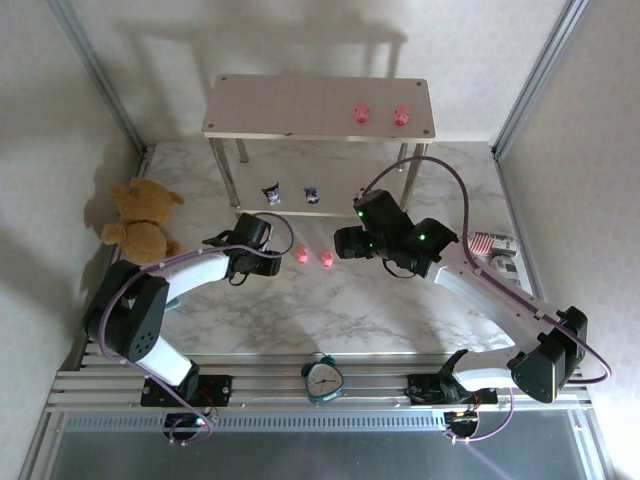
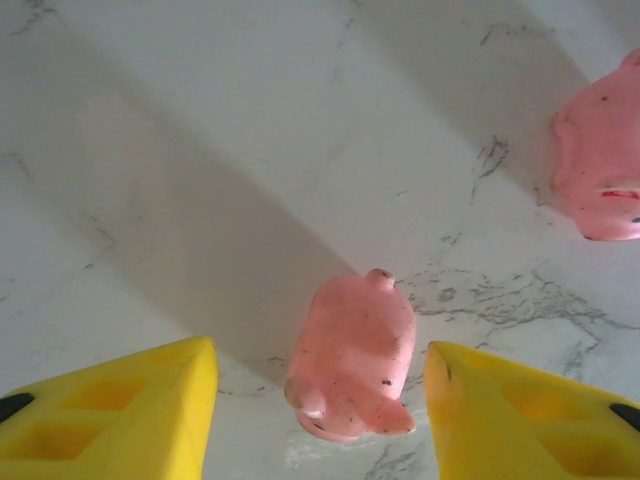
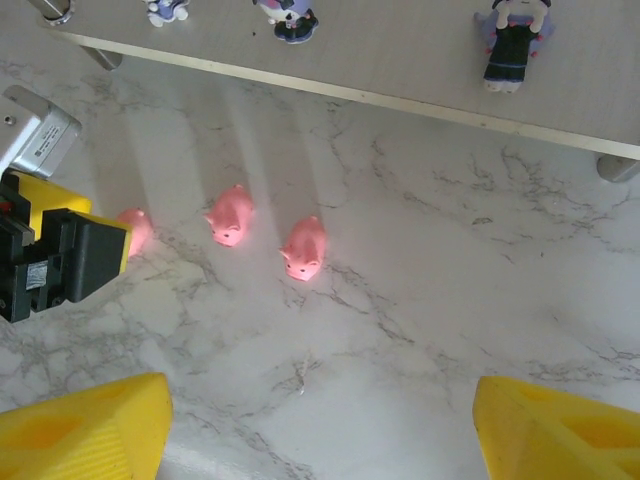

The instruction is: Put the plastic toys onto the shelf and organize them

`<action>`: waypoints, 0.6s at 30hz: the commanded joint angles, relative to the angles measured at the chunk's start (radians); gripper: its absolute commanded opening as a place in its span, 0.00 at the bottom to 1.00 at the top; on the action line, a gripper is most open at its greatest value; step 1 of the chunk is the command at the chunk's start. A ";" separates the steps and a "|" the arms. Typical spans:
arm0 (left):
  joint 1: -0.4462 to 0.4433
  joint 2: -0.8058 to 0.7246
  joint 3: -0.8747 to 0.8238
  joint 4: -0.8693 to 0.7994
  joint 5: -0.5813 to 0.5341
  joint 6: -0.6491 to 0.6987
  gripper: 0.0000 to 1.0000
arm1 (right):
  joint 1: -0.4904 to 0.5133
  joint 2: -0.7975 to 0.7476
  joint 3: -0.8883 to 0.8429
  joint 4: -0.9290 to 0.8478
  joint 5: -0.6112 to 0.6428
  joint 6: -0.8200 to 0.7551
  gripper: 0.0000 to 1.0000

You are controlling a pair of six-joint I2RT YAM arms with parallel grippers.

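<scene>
The shelf [image 1: 300, 105] stands at the back. Two pink pigs [image 1: 362, 113] [image 1: 402, 116] sit on its top board. Dark figurines [image 1: 271, 192] [image 3: 510, 40] stand on the lower board [image 3: 400, 60]. My left gripper [image 2: 320, 352] is open and low over the marble. A pink pig [image 2: 352, 358] lies between its yellow fingers [image 2: 150, 400], touching neither. A second pig [image 2: 600, 160] lies just beyond. In the right wrist view, three pigs [image 3: 135, 230] [image 3: 230, 215] [image 3: 303, 248] form a row beside the left gripper [image 3: 50, 250]. My right gripper [image 3: 320, 430] hangs open above bare table.
A brown teddy bear [image 1: 140, 225] sits at the left wall. A teal alarm clock [image 1: 323, 378] stands between the arm bases. A striped packet [image 1: 495, 245] lies at the right. Thin shelf legs [image 1: 230, 175] stand behind the pigs.
</scene>
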 commanded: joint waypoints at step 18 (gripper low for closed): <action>-0.027 0.100 0.056 -0.056 -0.014 0.029 0.22 | -0.037 -0.016 -0.027 0.024 -0.030 0.007 0.80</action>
